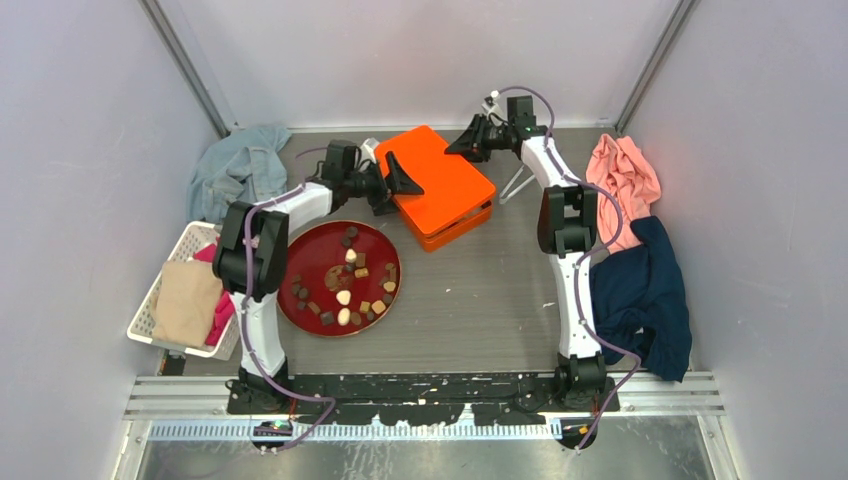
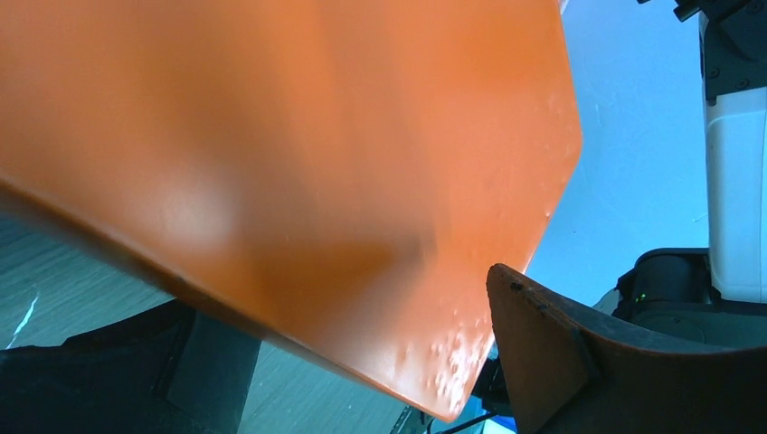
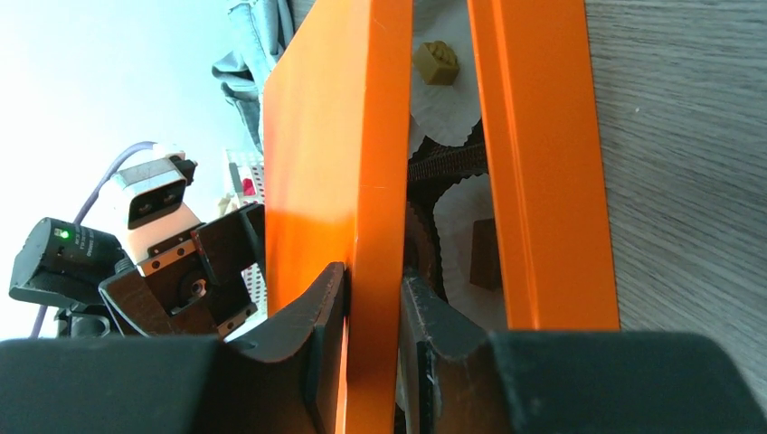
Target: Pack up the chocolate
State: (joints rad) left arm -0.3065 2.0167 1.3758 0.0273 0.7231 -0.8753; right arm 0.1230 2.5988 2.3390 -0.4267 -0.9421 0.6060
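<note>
The right claw is pinching the rim of the orange lid, which is sitting ajar over its box. The left claw is gaping wide at the lid's 9 o'clock corner. Most chocolate is lying on the red plate at the box's 8 o'clock, and some is sitting inside the box.

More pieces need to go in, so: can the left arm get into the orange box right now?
Probably not. The lid covers nearly all of the box; the right gripper pinches its far edge, leaving only a narrow gap over the paper cups. The left gripper is open at the lid's edge.
</note>
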